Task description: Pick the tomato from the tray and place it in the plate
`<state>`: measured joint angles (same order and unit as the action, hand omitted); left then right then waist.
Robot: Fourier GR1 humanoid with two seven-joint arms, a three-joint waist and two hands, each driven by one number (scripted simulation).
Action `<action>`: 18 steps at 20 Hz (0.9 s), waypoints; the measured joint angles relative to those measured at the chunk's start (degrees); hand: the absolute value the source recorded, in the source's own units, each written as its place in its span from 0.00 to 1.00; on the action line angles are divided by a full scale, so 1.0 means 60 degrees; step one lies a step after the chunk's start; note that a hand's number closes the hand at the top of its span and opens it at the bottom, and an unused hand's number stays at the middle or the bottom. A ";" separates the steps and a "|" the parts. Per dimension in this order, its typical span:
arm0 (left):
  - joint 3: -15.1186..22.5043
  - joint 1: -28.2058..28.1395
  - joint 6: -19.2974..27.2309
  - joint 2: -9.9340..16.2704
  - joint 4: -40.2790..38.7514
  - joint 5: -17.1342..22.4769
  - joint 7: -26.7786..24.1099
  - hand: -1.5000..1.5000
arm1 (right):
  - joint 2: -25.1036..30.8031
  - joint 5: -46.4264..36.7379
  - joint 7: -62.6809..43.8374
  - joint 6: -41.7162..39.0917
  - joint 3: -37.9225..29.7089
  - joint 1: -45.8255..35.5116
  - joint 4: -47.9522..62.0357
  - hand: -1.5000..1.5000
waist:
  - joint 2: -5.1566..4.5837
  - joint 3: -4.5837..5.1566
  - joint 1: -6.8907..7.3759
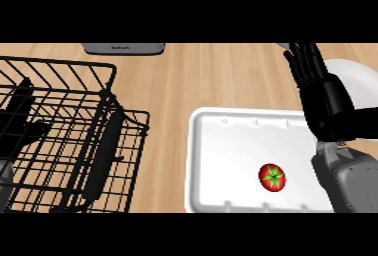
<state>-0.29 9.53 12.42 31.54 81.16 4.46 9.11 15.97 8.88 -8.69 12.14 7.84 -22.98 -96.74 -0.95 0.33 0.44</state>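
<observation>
Where the view is nearest to the robot, at the lower right, the grey forearm (353, 182) of the right arm comes in from the bottom edge and covers the right side of the white tray (221, 150). On this tray lies the tomato (272, 176), red with a green star-shaped stem on top, in the near right part of the tray and just beside the forearm; it does not touch the forearm, as far as I can see. No fingers are around the tomato.

At the left side stands a black wire basket (66, 140), with a dark handle (103, 155) that hangs down along its right wall. Behind the wires there is a dark shape at the left edge; it can be the left hand, but I cannot tell this, and I cannot tell how its fingers are.

Further from the robot, above the forearm, the black right hand (325, 95) stretches away over the far right corner of the tray. Its fingers (301, 60) are long and nearly straight, close together, pointing to the far side, and they hold nothing. Behind the hand a part of the white plate (362, 82) shows at the right edge, on the wooden counter (207, 75).

At the far edge of the counter lies a flat grey object (123, 48), well apart from the tray.
</observation>
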 measured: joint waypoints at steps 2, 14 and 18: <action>0.0137 -0.0023 -0.0042 -0.0351 -0.0165 0.0013 0.0070 0.50 | 0.0273 0.0136 0.0090 -0.0382 -0.0293 -0.0019 0.0084 1.00 | 0.0048 -0.0021 -0.0046; 0.0844 -0.1173 -0.0411 -0.2550 0.0295 0.1147 -0.0333 0.50 | 0.2476 -0.1301 0.1892 -0.0401 -0.2064 0.1563 0.0600 0.00 | 0.0224 -0.0158 -0.0353; 0.0956 -0.1165 -0.0515 -0.2772 0.0302 0.1170 -0.0343 0.50 | 0.2385 -0.1087 0.3046 -0.0674 -0.2383 0.2609 0.0454 0.00 | 0.0257 -0.0186 -0.0298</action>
<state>5.45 2.54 9.33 14.90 82.97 11.48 7.05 30.28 2.36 9.59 8.09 -6.46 -7.32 -94.02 0.59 -0.78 -1.35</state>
